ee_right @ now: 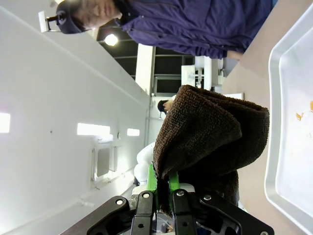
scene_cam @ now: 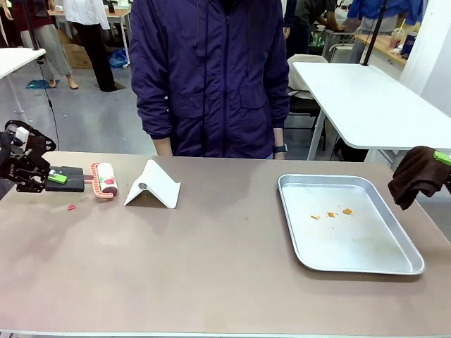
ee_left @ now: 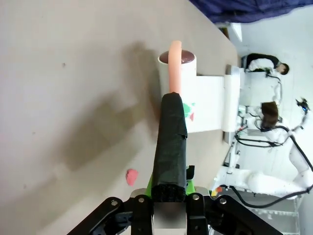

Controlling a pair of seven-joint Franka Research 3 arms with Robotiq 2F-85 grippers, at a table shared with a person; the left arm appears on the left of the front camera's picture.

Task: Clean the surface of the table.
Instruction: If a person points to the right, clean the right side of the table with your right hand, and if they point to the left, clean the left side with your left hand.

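Presently your left claw [scene_cam: 58, 177] is pressed onto the black handle of a pink-framed lint roller with a white roll [scene_cam: 106, 179], at the far left of the wide, matte brownish-taupe bench [scene_cam: 211, 260]. Handle and frame run along the bench's length, pointing toward its middle, with the roll set crosswise. Note the deciding relation: a small red crumb [scene_cam: 71, 208] lies on the bench on the robot's side of the handle, near the claw and behind the roll rather than ahead of it; the left wrist view puts it just beside the handle, close to the claw [ee_left: 169, 190]. Judgement: the roller must draw back and toward the robot before it can pass over that crumb. By its offset shadow the roll appears raised off the surface; contact cannot be confirmed. Your right claw [scene_cam: 442, 159] pinches a dark brown terry cloth [scene_cam: 416, 176] above the bench's right edge, well apart from the crumb, beside a shiny rectangular metal tray [scene_cam: 352, 246] holding orange crumbs [scene_cam: 331, 213]. The left arm is the nearer.
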